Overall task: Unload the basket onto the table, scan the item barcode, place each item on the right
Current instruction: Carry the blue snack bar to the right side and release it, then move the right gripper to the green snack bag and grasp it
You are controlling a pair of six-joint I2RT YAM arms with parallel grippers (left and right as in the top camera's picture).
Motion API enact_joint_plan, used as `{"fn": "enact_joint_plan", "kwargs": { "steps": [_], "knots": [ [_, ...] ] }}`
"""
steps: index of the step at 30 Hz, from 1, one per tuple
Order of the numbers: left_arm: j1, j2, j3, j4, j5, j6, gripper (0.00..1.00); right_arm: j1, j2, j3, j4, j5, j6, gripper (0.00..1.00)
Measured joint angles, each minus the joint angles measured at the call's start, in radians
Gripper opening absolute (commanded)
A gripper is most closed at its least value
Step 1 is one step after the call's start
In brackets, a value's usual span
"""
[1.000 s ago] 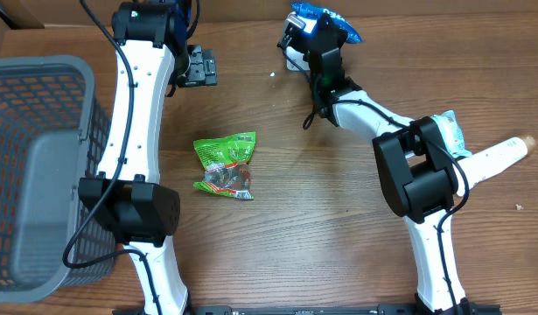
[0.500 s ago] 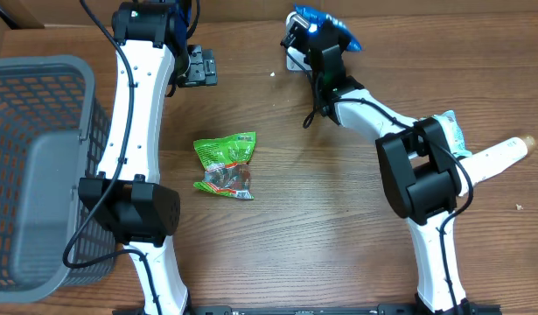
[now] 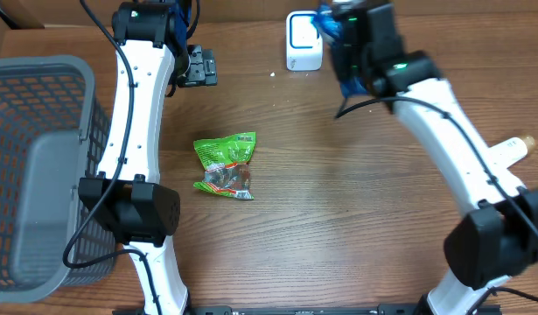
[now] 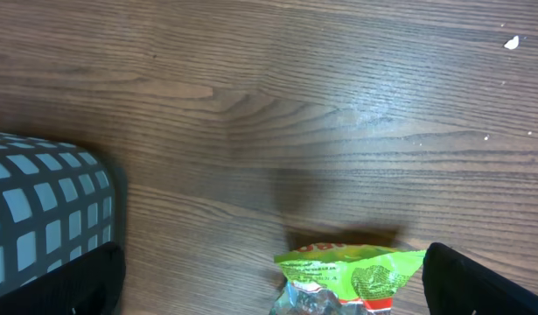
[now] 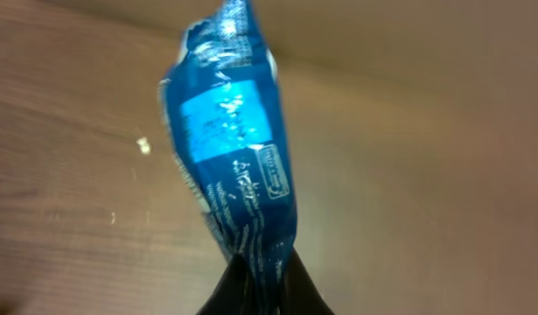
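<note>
The wooden table [image 3: 338, 227] is wide, and the grey basket [image 3: 41, 175] at its left side is well apart from the work, so you need not worry about it now. The danger is at the far edge, by the white scanner [image 3: 303, 41]. Your right gripper [image 5: 255, 293] is closed fully on one thin end of the blue snack packet [image 5: 238, 149] and holds it in the air just beside the scanner. The scanner looks light, so if the arm comes closer it may push it or turn its window away. The packet is soft and is pinched only at the seam, so it can swing, fold or slip out during a quick turn. The foil is shiny and wrinkled, and glare could spoil the reading. I cannot tell which face carries the barcode; the small white box in the print may be it. Your left gripper [image 3: 197, 66] is wide open and empty over the table, and the green snack packet [image 3: 225, 164] lies apart in the middle.
</note>
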Motion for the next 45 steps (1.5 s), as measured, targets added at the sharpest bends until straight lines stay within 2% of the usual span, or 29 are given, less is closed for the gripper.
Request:
{"fn": "enact_joint_plan", "kwargs": {
  "steps": [4, 7, 14, 17, 18, 19, 21, 23, 25, 27, 30, 32, 34, 38, 41, 45],
  "knots": [
    [0.0, 0.0, 0.0, 0.0, 0.0, 0.0, 1.0, -0.124, 0.024, -0.005, -0.228, -0.037, 0.247, 0.04],
    [0.0, 0.0, 0.0, 0.0, 0.0, 0.0, 1.0, -0.23, 0.041, -0.012, -0.309, -0.052, 0.376, 0.04],
    [0.0, 0.0, 0.0, 0.0, 0.0, 0.0, 1.0, -0.472, 0.042, -0.027, -0.341, -0.017, 0.55, 0.04],
    [0.0, 0.0, 0.0, 0.0, 0.0, 0.0, 1.0, -0.531, 0.042, -0.042, -0.343, -0.006, 0.582, 0.09],
    [0.0, 0.0, 0.0, 0.0, 0.0, 0.0, 1.0, -0.545, 0.042, -0.047, -0.345, -0.005, 0.589, 0.13],
    [0.0, 0.0, 0.0, 0.0, 0.0, 0.0, 1.0, -0.557, 0.042, -0.051, -0.345, -0.005, 0.6, 0.32],
    [0.0, 0.0, 0.0, 0.0, 0.0, 0.0, 1.0, -0.566, 0.042, -0.055, -0.347, -0.005, 0.607, 0.51],
    [0.0, 0.0, 0.0, 0.0, 0.0, 0.0, 0.99, -0.57, 0.042, -0.055, -0.353, -0.005, 0.61, 0.78],
    [0.0, 0.0, 0.0, 0.0, 0.0, 0.0, 1.0, -0.569, 0.042, -0.056, -0.356, -0.005, 0.611, 0.89],
    [0.0, 0.0, 0.0, 0.0, 0.0, 0.0, 0.99, -0.569, 0.042, -0.056, -0.359, -0.006, 0.614, 0.96],
    [0.0, 0.0, 0.0, 0.0, 0.0, 0.0, 0.99, -0.569, 0.042, -0.056, -0.363, -0.037, 0.591, 0.96],
    [0.0, 0.0, 0.0, 0.0, 0.0, 0.0, 1.0, -0.57, 0.042, -0.056, -0.365, -0.109, 0.546, 0.89],
    [0.0, 0.0, 0.0, 0.0, 0.0, 0.0, 1.0, -0.57, 0.042, -0.055, -0.369, -0.232, 0.486, 0.87],
    [0.0, 0.0, 0.0, 0.0, 0.0, 0.0, 1.0, -0.549, 0.042, -0.055, -0.364, -0.471, 0.403, 0.88],
    [0.0, 0.0, 0.0, 0.0, 0.0, 0.0, 1.0, -0.48, 0.042, -0.054, -0.352, -0.571, 0.373, 0.93],
    [0.0, 0.0, 0.0, 0.012, 0.0, 0.0, 1.0, -0.315, 0.042, -0.054, -0.297, -0.629, 0.352, 0.9]
  ]
}}
